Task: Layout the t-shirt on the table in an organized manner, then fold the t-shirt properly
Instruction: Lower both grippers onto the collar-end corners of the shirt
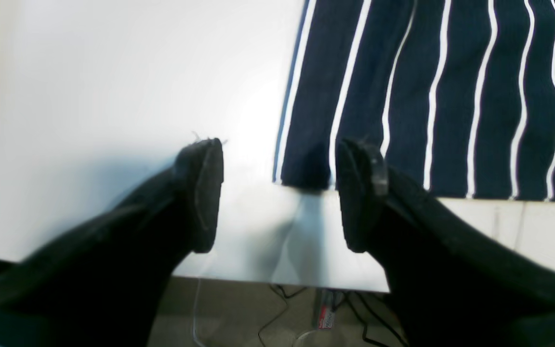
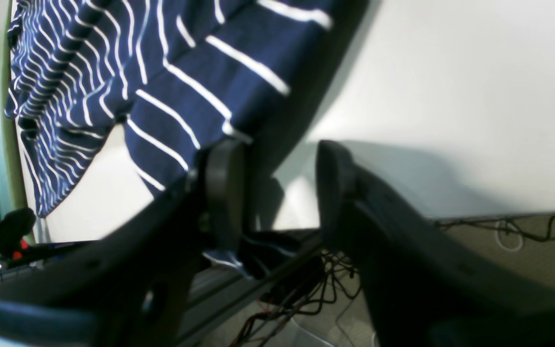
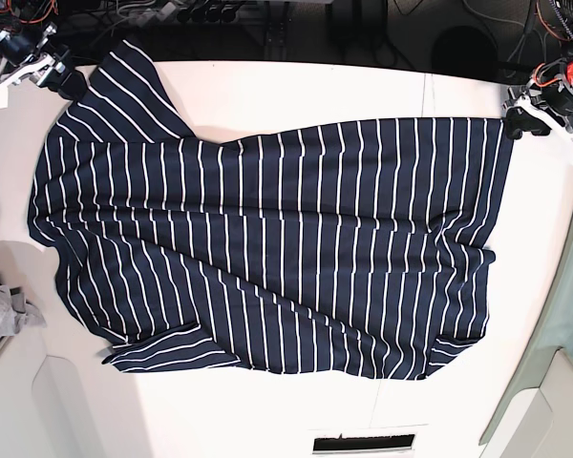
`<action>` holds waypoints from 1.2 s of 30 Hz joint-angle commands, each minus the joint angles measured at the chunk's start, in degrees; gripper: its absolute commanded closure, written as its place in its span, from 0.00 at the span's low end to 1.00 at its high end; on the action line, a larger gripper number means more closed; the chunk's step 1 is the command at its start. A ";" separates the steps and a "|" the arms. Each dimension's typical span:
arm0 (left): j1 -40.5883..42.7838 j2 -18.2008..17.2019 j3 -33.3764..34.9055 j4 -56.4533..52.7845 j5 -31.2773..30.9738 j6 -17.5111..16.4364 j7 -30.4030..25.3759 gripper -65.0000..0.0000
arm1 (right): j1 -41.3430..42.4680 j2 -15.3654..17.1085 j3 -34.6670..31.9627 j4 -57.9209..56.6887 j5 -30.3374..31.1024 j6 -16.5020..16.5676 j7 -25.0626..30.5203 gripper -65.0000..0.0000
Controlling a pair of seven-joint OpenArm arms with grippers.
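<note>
My left gripper stands apart beside the t-shirt corner; my right gripper is part open beside the cloth.

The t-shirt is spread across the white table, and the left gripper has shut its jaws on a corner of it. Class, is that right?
Not quite. The t-shirt is spread across the white table, but the left gripper is open: in the left wrist view its jaws stand wide apart at the shirt's corner, with bare table between them, holding nothing.
</note>
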 commanded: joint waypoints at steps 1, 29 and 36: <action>-0.13 -0.96 -0.37 0.70 0.15 -0.22 -1.64 0.39 | 0.37 0.79 0.33 0.70 -0.13 0.13 -0.13 0.61; -3.80 -0.96 2.69 -4.96 0.74 -3.02 1.79 0.39 | 0.72 0.76 0.31 0.70 -0.31 0.15 -0.22 0.61; -3.78 -0.96 5.49 -4.94 0.74 -3.04 1.84 0.39 | 0.72 0.76 0.31 1.38 -0.31 0.15 -0.39 0.61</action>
